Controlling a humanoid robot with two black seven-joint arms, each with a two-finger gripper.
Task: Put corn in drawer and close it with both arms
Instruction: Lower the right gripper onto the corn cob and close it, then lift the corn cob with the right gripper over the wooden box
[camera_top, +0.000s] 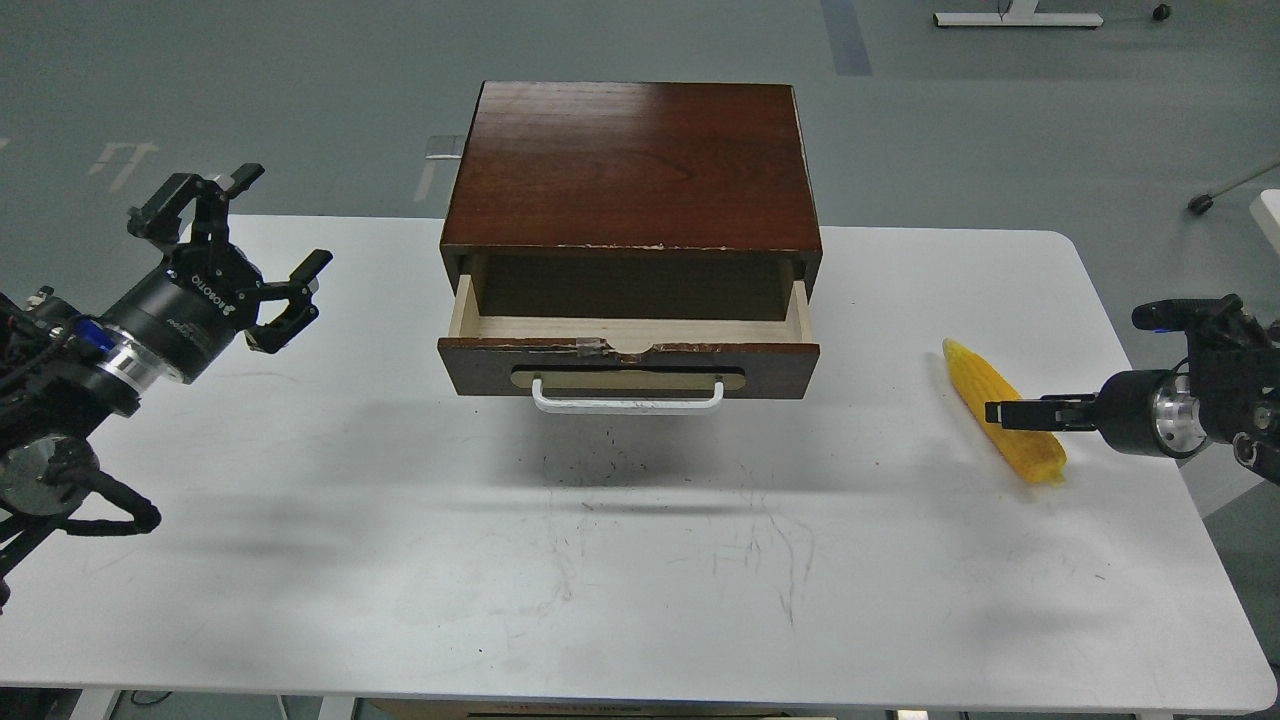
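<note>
Right of the open drawer (628, 350), the light, rigid corn (1003, 410) wants a mid-cob grip; left gripper (245, 255) gapes, right gripper's (1000, 413) jaw state unclear

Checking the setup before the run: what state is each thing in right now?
drawer: pulled partly open, nothing visible inside.
corn: lying flat on the table, right of the drawer, outside it.
left gripper: open, holding nothing, raised off the table.
right gripper: at the corn, seen edge-on; open or shut unclear.
</note>
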